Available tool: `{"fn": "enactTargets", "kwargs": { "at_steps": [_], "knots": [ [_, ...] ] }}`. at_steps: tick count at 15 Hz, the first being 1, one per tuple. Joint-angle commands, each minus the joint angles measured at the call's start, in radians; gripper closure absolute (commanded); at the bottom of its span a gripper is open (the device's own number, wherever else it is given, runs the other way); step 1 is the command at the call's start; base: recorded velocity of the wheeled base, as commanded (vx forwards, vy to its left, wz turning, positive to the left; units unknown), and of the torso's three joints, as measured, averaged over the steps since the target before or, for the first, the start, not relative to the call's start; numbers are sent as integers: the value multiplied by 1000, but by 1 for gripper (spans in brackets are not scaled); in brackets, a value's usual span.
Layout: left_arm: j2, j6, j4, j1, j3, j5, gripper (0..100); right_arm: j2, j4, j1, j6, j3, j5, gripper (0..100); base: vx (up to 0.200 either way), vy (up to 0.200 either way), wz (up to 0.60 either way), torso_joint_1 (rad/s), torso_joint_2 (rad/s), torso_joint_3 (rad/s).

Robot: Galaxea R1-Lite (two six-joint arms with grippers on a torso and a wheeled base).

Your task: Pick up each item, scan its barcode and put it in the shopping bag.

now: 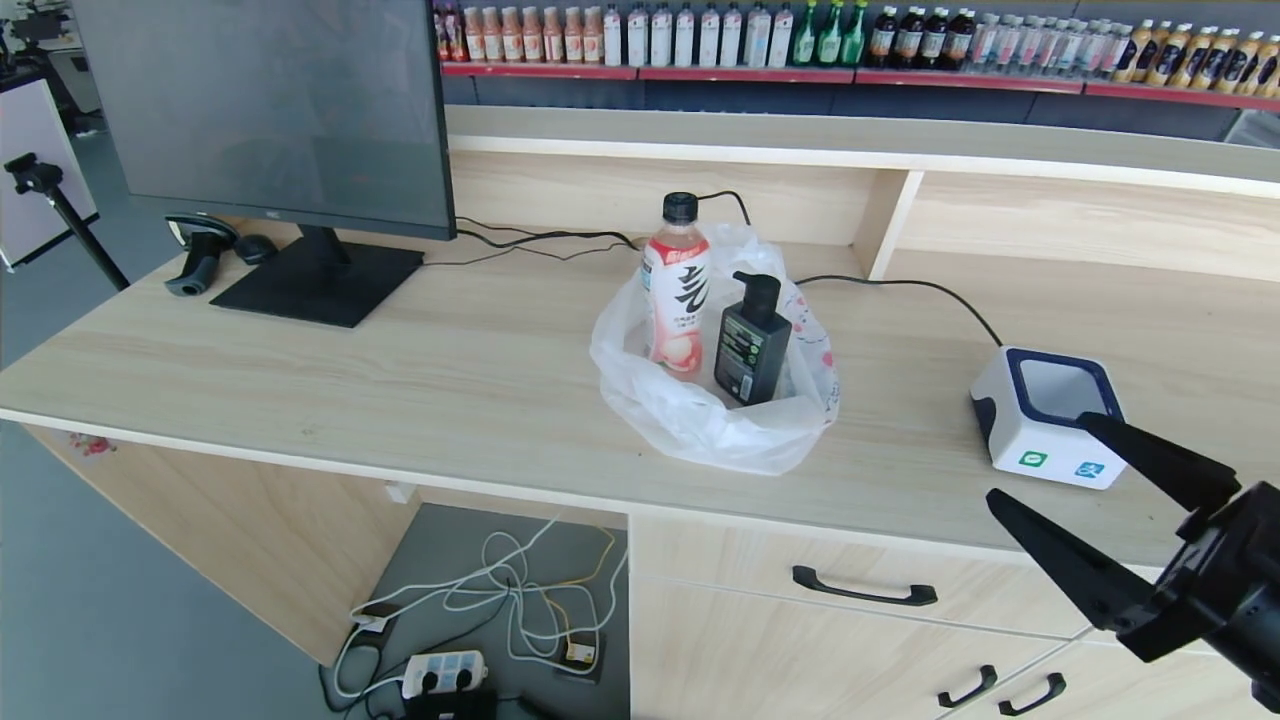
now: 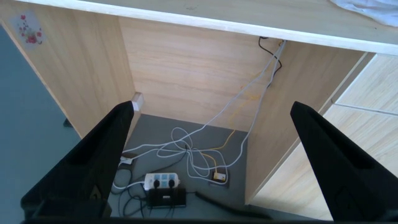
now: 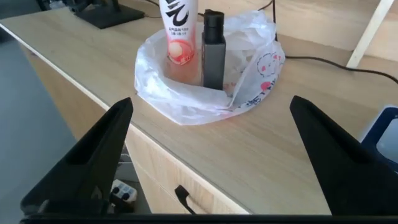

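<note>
The drink bottle [image 1: 676, 285] and pump bottle [image 1: 752, 345] are standing in the shopping bag [image 1: 690, 425]; task is looking complete; right end effector [image 1: 1038, 457] and left end effector [image 2: 211, 106] are gaping empty

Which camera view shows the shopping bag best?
The head view: the whole shopping bag lies open on the counter, drink bottle and pump bottle upright inside. The right wrist view shows it closer, the drink bottle's top cropped. The left wrist view catches its edge.

Wooden counter [image 1: 420, 370], bottle-lined shelf [image 1: 760, 72]
</note>
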Motion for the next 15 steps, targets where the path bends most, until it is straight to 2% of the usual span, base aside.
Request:
{"fn": "enactTargets", "kwargs": {
  "at_steps": [1,2,4,5,6,7,8,10,12,13,15],
  "knots": [
    [0,0,0,0,0,-1,0,-73,2,-1,-2,6,0,0,0,0,0,0,0,0],
    [0,2,0,0,0,-1,0,-76,5,-1,-2,6,-1,0,0,0,0,0,0,0],
    [0,0,0,0,0,-1,0,-277,295,6,-44,6,-40,0,0,0,0,0,0,0],
    [0,0,0,0,0,1,0,-384,450,6,-45,6,-66,0,0,0,0,0,0,0],
    [0,0,0,0,0,-1,0,-571,732,5,-68,4,-75,0,0,0,0,0,0,0],
    [0,0,0,0,0,-1,0,-689,895,-10,-84,4,-92,0,0,0,0,0,0,0],
    [0,0,0,0,0,-1,0,-808,1073,-52,-87,4,-132,0,0,0,0,0,0,0],
    [0,0,0,0,0,-1,0,-1019,1360,-145,-84,4,-139,0,0,0,0,0,0,0],
    [0,0,0,0,0,-1,0,-1199,1524,-201,-65,4,-149,0,0,0,0,0,0,0],
    [0,0,0,0,0,-1,0,-1245,1541,-254,-61,3,-150,0,0,0,0,0,0,0],
    [0,-1,0,0,0,1,0,-1245,1535,-259,-59,4,-152,0,0,0,0,0,0,0]
  ]
}}
